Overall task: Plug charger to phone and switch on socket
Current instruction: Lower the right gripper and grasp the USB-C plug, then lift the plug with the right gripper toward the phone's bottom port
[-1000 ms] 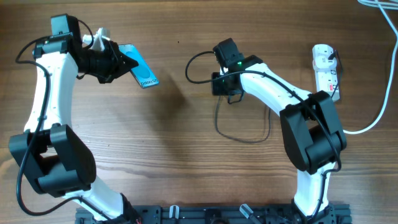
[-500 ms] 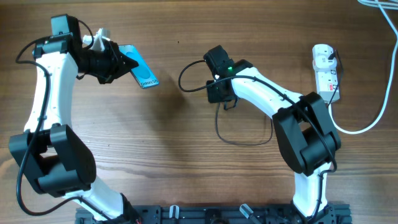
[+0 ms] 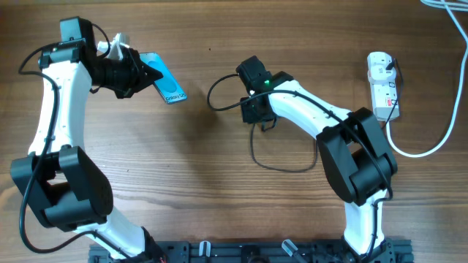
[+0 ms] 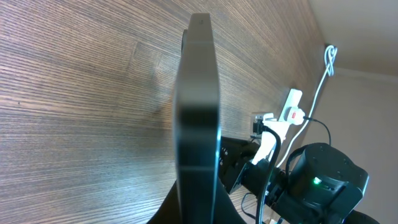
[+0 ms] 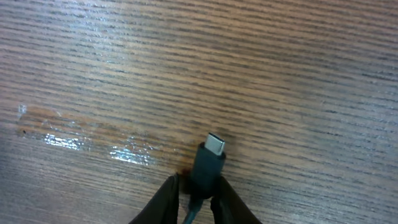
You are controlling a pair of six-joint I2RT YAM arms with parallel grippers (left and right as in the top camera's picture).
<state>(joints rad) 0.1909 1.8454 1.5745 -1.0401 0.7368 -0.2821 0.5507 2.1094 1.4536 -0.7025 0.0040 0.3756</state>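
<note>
My left gripper [image 3: 143,73] is shut on the phone [image 3: 167,82] and holds it above the table at the back left, teal screen up. The left wrist view shows the phone [image 4: 198,106] edge-on, rising from between the gripper [image 4: 199,213] fingers. My right gripper [image 3: 250,109] sits mid-table, to the right of the phone and apart from it. In the right wrist view its fingers [image 5: 166,198] stand slightly open on either side of the charger [image 5: 207,163], whose metallic tip points away over the wood. The charger cable [image 3: 281,166] loops on the table below. The white socket [image 3: 382,84] lies at the far right.
A thick white cord [image 3: 439,139] trails from the socket along the right edge. In the left wrist view the socket [image 4: 291,107] and the right arm [image 4: 317,180] lie beyond the phone. A glossy streak [image 5: 93,142] marks the wood near the plug.
My right gripper has moved left toward the phone with the charger, and the cable loop has followed it. The left arm and the phone have not moved.
</note>
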